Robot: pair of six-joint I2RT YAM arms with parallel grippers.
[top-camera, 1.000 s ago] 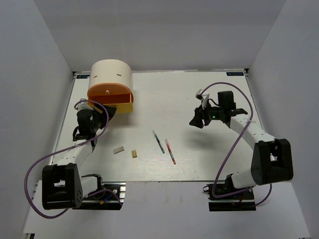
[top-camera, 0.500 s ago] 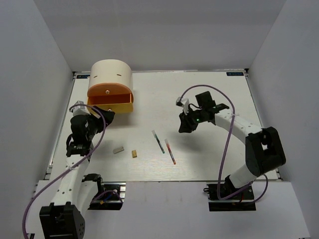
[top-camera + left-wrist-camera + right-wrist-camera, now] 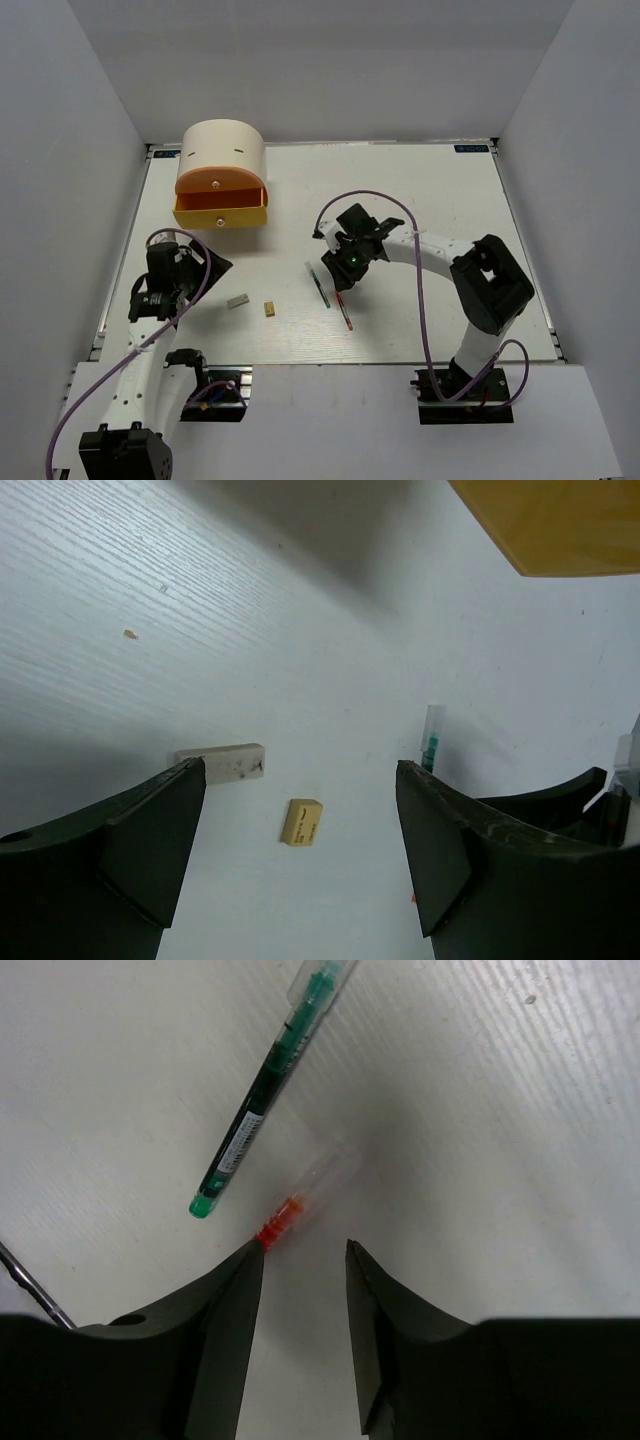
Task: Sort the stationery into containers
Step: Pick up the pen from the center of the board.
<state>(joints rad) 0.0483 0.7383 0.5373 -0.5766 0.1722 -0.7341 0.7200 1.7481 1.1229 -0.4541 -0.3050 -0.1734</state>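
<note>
The cream drum stands at the far left of the table, with an orange tray and a yellow tray stacked at its near side, each with a small knob on its front.

The left gripper hangs over the table near the yellow tray, to the left of the small blocks, with its jaws wide apart and nothing between them. In the left wrist view its fingers frame the grey block and the tan block. These lie just beside each other but apart, and the green pen is farther off.

The right gripper is down at the middle of the table, over the far end of the red pen. Its jaws stand a little apart and clamp nothing. In the right wrist view the pen's red band lies right at the tip of one finger (whether they touch I cannot tell), and its clear end points away from the gap.

The green pen lies flat just to the left of the red pen, roughly parallel and not touching it. The grey block and the tan block sit on the table to the left of the pens, nearer the left arm
</note>
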